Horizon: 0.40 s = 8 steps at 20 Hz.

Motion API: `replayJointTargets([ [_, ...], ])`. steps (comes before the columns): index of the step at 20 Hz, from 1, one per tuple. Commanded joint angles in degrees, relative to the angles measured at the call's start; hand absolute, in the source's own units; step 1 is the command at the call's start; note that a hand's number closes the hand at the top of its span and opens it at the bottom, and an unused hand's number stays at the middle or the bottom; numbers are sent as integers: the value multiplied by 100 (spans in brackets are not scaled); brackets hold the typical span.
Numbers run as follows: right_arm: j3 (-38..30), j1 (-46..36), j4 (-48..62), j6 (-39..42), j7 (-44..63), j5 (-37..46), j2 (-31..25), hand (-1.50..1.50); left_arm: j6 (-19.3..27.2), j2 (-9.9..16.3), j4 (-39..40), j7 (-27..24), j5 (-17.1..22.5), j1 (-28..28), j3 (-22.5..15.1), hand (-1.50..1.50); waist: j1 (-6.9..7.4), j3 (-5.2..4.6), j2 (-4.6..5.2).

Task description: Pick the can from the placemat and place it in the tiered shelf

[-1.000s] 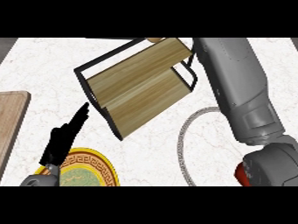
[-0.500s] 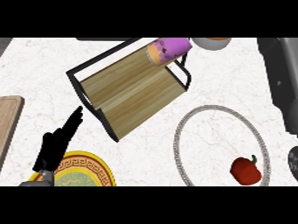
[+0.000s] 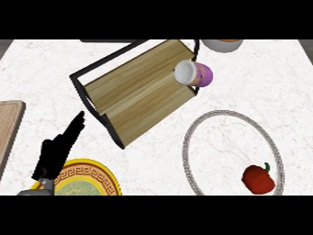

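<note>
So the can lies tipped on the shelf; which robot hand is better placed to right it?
Left, probably. The left robot hand, fingers straight, rests just below the tiered shelf where the can lies. The right hand is not in view.

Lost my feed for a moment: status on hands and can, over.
Left hand open, resting at lower left by the yellow plate. Right hand out of view. Can lying on the tiered shelf, right end. Nothing in the way.

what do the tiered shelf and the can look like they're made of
The tiered shelf seems to have light wooden boards, with visible grain, in a thin black frame that looks like metal. The can, lying on its side on the shelf, has a pink-purple side and a pale end; probably metal, though the look leaves that open.
</note>
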Motion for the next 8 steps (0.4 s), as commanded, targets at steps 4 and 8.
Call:
replayJointTargets([
  [4, 123, 423, 21, 818, -534, -237, -466, -150, 226, -325, -125, -22, -232, 198, -294, 0, -3, -4, -13],
  [8, 280, 617, 248, 986, -625, -174, -667, -150, -11, -50, 406, 77, -23, -393, 76, 0, -10, -5, -1],
])
